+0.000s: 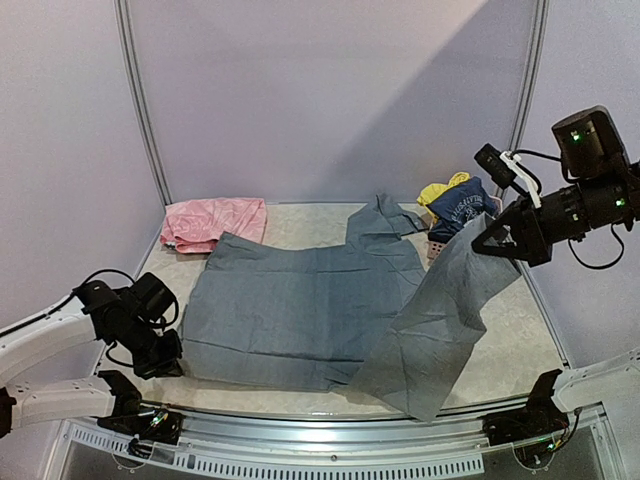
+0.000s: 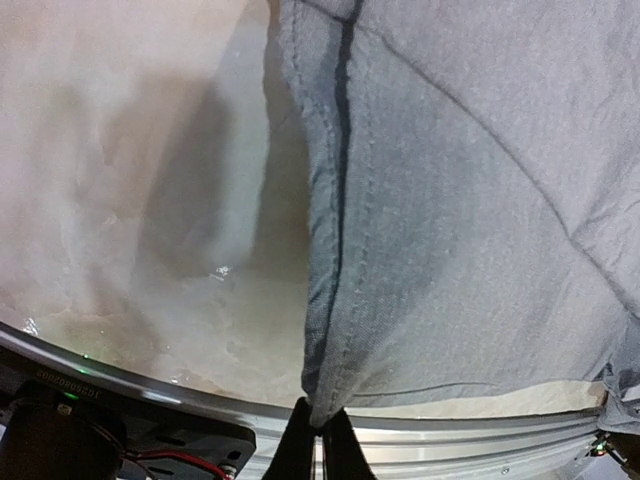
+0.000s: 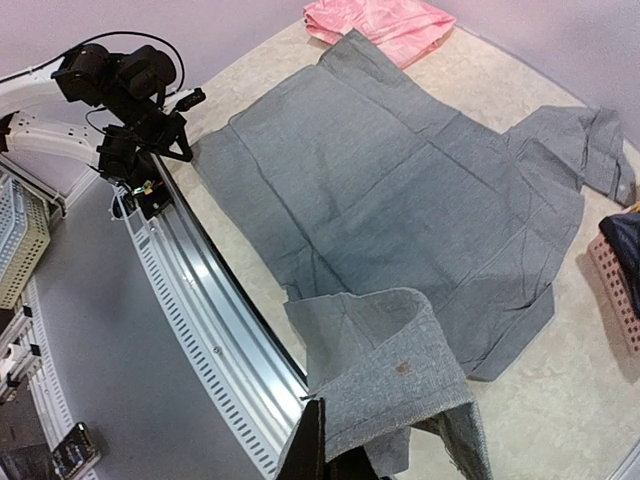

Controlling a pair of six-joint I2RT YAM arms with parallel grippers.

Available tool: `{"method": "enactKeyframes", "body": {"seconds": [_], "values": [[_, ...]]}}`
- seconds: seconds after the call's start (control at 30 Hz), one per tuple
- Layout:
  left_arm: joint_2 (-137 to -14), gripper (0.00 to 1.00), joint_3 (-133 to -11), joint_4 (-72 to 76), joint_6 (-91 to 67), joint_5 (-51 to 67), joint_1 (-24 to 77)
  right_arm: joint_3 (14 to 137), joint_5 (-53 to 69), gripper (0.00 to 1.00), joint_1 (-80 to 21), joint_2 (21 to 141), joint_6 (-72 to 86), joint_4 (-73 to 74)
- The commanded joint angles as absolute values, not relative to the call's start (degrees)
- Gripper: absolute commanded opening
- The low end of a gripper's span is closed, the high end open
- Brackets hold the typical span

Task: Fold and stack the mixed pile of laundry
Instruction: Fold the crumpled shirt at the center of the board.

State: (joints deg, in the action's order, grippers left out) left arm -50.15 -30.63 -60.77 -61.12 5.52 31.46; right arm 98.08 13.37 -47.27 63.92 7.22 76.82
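Left pincer (image 1: 172,362): jaws together, clamped on the near-left hem corner of the grey shirt (image 1: 300,310), low at the surface (image 1: 520,340).
Pink cloth (image 1: 213,220): beyond the grey shirt's far-left corner, just touching it; apparently already folded.
Grey shirt: spread flat mid-surface, collar end at the right side, hem at the left side. The right-hand panel is raised off the surface and hangs slanted down to the near-right corner.
Long axis: judged to run left to right, hem to collar.
Yellow piece (image 1: 443,187): beyond the grey shirt's far-right corner, heaped with the navy top (image 1: 463,205).
Pink basket (image 1: 437,247): under that heap, just beside the grey shirt's right shoulder.
Right pincer (image 1: 488,243): jaws together, clamped on the raised panel, held high over the grey shirt's right edge.
Deciding relation: the flat body lies to the left of the right pincer and below it, so the panel is judged ready to be carried toward the far side across the long axis. The right arm is nearer the panel, and the left arm pins the opposite corner.
Left wrist view: the pinch at the stitched hem is shown close, which the top view hides behind the arm.
Right wrist view: the whole body is seen lying flat, and a small dark spot on the held cloth.
Top view only: the height of the raise.
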Motion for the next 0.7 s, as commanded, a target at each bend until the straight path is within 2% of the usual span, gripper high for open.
{"method": "enactKeyframes", "body": {"seconds": [0.0,0.4,0.67], "values": [[-51.01,0.0,-35.26,-65.39,-62.12,4.32,30.67,103.33,9.3,0.0,-47.65,65.8,1.92,80.36],[-61.32,0.0,-49.83,-68.51,-62.06,2.59,30.59,118.36,1.02,0.0,-47.66,72.23,-8.12,79.16],[-71.12,0.0,-58.36,-68.76,-58.1,0.58,27.73,121.73,-4.15,0.0,-47.71,77.71,-15.09,78.87]]}}
